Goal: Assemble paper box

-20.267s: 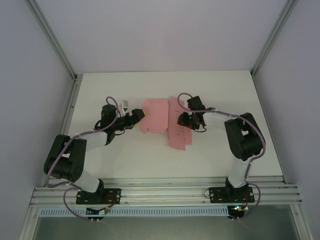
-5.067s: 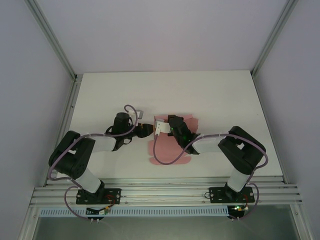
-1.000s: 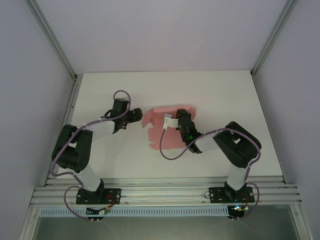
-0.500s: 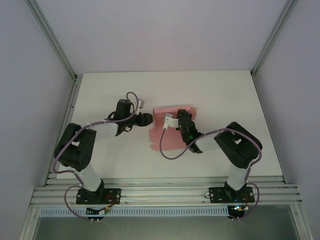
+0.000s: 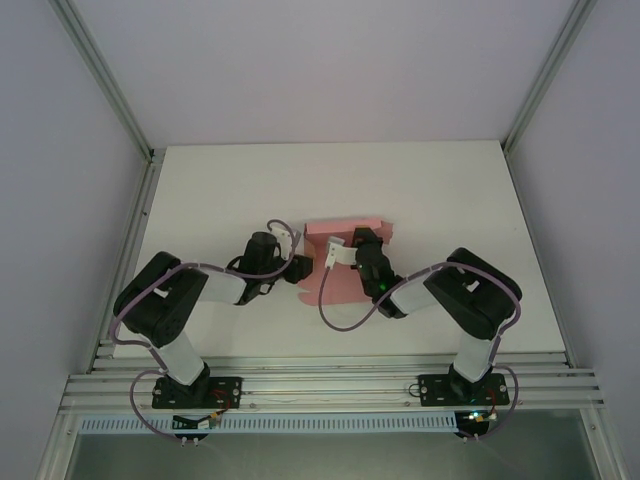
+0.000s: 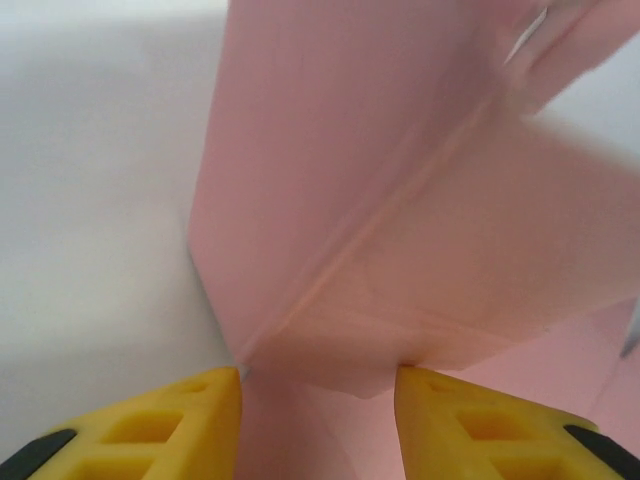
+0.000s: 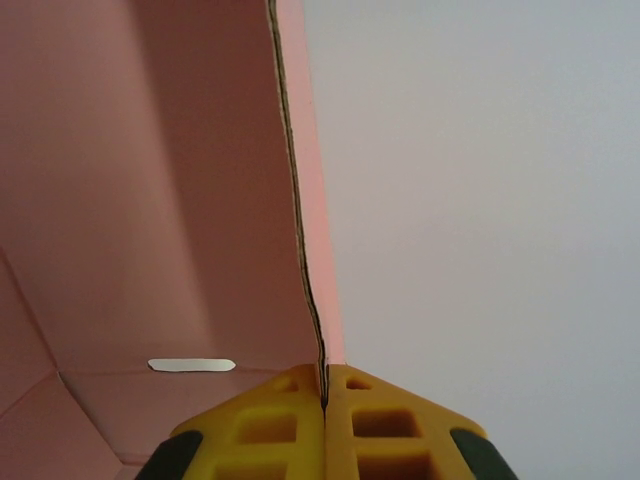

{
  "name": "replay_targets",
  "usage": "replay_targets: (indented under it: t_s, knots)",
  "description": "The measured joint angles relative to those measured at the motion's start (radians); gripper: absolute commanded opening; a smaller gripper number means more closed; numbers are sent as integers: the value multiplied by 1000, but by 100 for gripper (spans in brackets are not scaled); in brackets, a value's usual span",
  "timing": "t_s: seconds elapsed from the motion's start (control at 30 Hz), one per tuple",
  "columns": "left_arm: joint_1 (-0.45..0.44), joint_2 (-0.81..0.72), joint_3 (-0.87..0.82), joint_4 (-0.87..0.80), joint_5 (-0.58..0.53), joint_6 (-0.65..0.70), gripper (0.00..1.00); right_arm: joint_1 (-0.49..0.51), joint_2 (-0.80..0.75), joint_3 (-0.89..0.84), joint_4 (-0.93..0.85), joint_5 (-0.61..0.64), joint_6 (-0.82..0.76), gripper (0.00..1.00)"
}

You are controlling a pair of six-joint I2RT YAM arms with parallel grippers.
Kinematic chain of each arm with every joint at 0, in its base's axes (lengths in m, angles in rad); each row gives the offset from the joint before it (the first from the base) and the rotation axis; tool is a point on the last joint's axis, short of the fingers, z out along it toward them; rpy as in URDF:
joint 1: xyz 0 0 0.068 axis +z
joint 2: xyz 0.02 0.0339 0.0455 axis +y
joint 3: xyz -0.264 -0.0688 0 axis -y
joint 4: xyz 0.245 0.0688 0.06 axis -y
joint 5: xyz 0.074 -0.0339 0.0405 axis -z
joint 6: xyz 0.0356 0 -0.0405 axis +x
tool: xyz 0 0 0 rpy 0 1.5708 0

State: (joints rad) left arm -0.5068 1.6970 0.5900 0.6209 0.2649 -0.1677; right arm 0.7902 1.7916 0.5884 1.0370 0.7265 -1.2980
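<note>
The pink paper box (image 5: 350,227) lies partly folded at mid-table, its far panel raised. My right gripper (image 5: 362,243) is over its middle. In the right wrist view this gripper (image 7: 323,385) is shut on the thin top edge of an upright pink wall (image 7: 150,200) that has a white slot (image 7: 190,365) near its base. My left gripper (image 5: 300,272) is at the box's left side. In the left wrist view this gripper (image 6: 318,385) is open, its yellow fingertips (image 6: 200,420) set either side of a folded pink flap (image 6: 400,200), at the flap's edges.
The white table (image 5: 450,200) has free room behind and to the right of the box. Aluminium frame posts (image 5: 140,220) and side walls bound it. The right arm's purple cable (image 5: 325,300) loops over the box's near left part.
My left gripper has swung right and nearer, up against the box's left side, and its jaws have narrowed. The right gripper has closed to a pinch; the far panel stands a little more upright.
</note>
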Motion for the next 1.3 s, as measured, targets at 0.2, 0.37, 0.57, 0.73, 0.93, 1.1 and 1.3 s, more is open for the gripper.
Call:
replay_targets:
  t_s: [0.2,0.37,0.57,0.73,0.93,1.1,1.3]
  knots:
    - [-13,13,21,75,-80,21,38,7,-3,-1,-8,11,8,0]
    - [-40,14,51,63,-155,79,42,8,-20,-1,-39,15,31,0]
    - [-90,62,59,133,-264,110,29,11,-21,-1,-55,22,39,0]
    - [-143,123,74,212,-444,132,22,11,-24,-1,-70,27,65,0]
    - [-218,178,117,245,-673,116,10,12,-84,2,-183,19,134,0]
    - [-245,194,178,167,-836,87,0,21,-114,10,-249,-4,178,0]
    - [-280,194,234,42,-986,21,0,22,-133,23,-296,-25,219,0]
